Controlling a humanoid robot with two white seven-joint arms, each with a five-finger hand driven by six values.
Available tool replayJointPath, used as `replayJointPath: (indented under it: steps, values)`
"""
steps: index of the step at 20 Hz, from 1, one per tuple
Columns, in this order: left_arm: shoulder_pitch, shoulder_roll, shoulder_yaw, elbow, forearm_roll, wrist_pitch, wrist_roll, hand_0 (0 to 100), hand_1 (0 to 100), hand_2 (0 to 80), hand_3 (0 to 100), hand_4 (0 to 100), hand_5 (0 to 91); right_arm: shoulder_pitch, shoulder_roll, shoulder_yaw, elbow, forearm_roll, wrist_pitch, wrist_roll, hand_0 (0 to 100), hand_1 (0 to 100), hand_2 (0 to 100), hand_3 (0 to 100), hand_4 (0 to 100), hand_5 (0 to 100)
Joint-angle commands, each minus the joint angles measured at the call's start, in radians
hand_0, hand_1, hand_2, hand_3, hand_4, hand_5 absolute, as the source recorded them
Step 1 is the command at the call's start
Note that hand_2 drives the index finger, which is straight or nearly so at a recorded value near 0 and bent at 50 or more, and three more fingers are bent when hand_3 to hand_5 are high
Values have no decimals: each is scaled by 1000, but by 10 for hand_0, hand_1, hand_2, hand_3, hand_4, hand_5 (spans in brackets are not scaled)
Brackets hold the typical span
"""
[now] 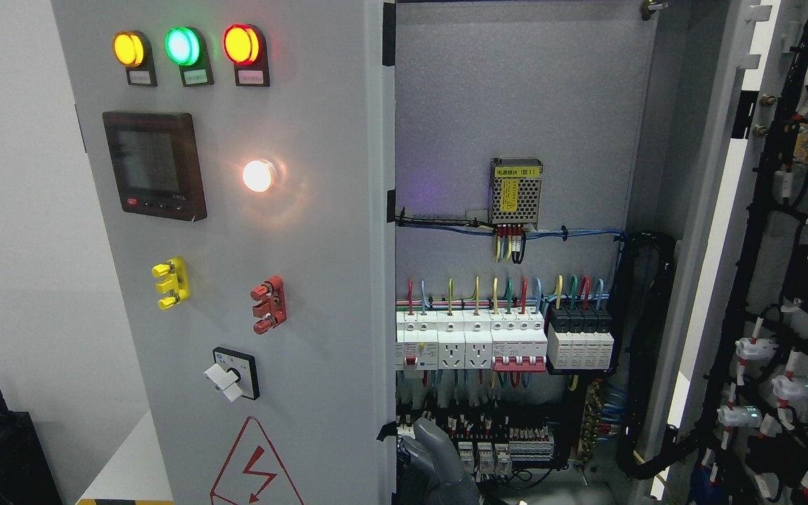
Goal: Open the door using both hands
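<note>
The left door [292,280] of the electrical cabinet fills the left and middle of the head view, and its right edge stands in front of the open inside of the cabinet. The right door [783,294] is swung wide open at the right edge of the picture, and its inner face carries black cable bundles and white connectors.

On the left door sit three lit lamps in a row, yellow [128,49], green [182,46] and red [241,44]. Under them is a black meter display [153,165], and beside it a bright white lamp [258,175]. Lower down are a yellow terminal block [170,283], a red terminal block [267,304], a rotary switch [232,374] and a red high-voltage warning triangle [257,470].

Inside the cabinet a small power supply module [515,191] is fixed on the grey back plate [516,91]. Below it runs a row of breakers and sockets [502,340] with coloured wires going into their tops.

One grey robot hand [439,463] rises from the bottom edge, just right of the left door's edge and in front of the lowest row of terminals. I cannot tell which arm it belongs to, but its fingers are open. It is very near the door edge, but whether it touches it is not clear.
</note>
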Motion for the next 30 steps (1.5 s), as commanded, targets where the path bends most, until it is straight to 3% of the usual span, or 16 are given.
replayJointPath:
  steps: [1,15,30]
  values:
    - [0,0,0,0,0,1,0,0,0,0,0,31,0,13,7,32,-63,-2,-1,5,0,0,0,0,0,0]
    - [0,0,0,0,0,0,0,0,0,0,0,32,0,56,11,154,-140,-14,-2,5,0,0,0,0,0,0]
    - [0,0,0,0,0,0,0,0,0,0,0,31,0,57,36,230,-174,-14,-2,5,0,0,0,0,0,0]
